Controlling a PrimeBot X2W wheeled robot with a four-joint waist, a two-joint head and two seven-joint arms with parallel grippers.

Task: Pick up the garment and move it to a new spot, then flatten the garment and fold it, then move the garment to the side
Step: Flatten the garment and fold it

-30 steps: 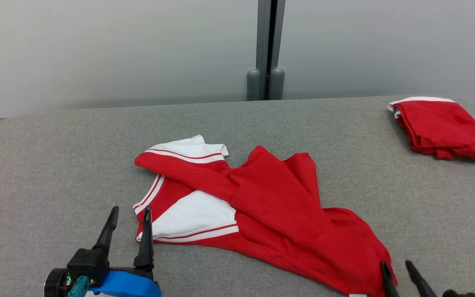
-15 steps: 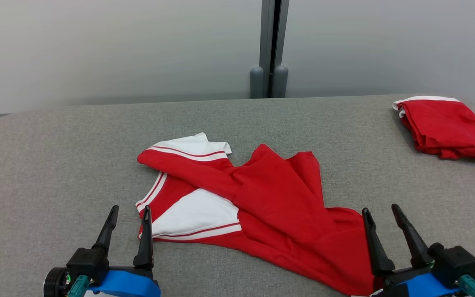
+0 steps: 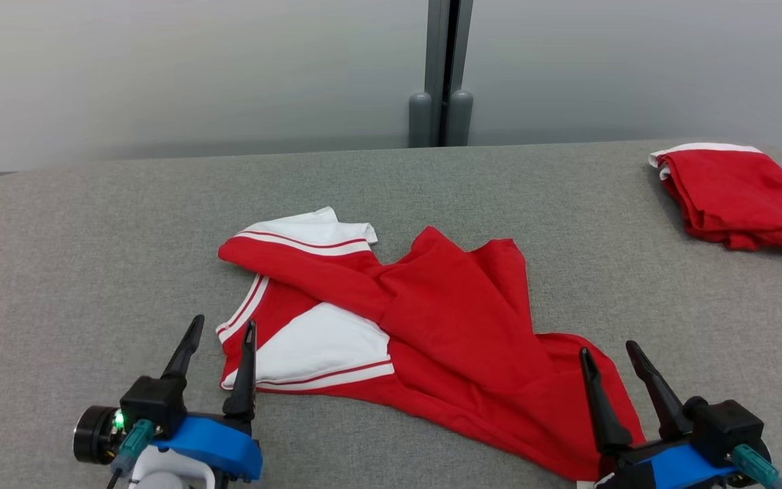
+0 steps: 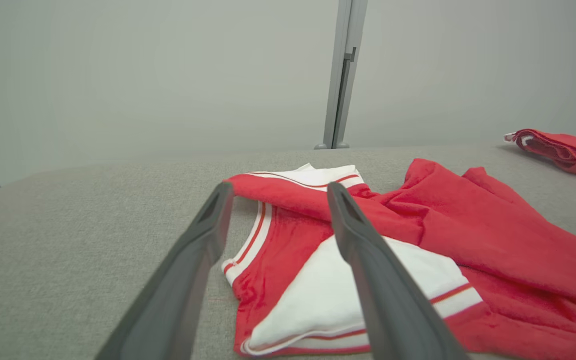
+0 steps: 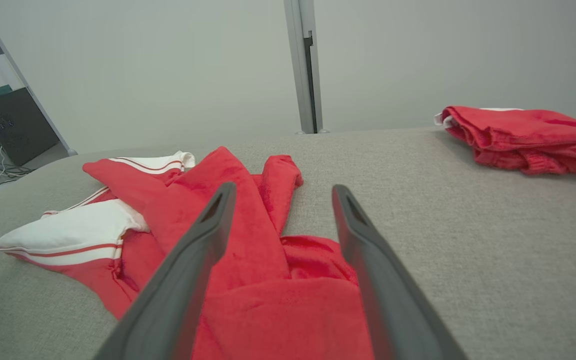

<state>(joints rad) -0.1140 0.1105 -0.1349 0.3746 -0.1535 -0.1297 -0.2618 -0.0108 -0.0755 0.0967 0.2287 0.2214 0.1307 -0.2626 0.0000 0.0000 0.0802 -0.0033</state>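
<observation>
We see the garment (image 3: 445,326), a red shirt with white, red-striped trim, lying crumpled on the grey bench (image 3: 92,272). It is on our side of the grey post (image 3: 440,68) that stands against the wall behind, with its middle roughly in line with that post. Its long axis runs on a slant. The trimmed end, with white panels and a folded-over sleeve, points away to the left of the post. The plain red end trails toward us and to the right of the post. A broad red fold crosses the middle and covers part of the lower white panel.

Our left end effector (image 3: 222,323) sits left of the post and close to us, fingers wide apart and holding nothing. One finger is over bare bench and the other shows against the edge of the trimmed end. We cannot tell whether it touches the cloth.

Our right end effector (image 3: 607,348) sits right of the post and close to us, also spread wide and gripping nothing. One finger is over the plain red end and the other over bare bench beside it, and in the right wrist view red fabric shows between them.

A second red cloth (image 3: 737,197), folded, lies well to the right of the post near the bench's far edge, well apart from the garment.
</observation>
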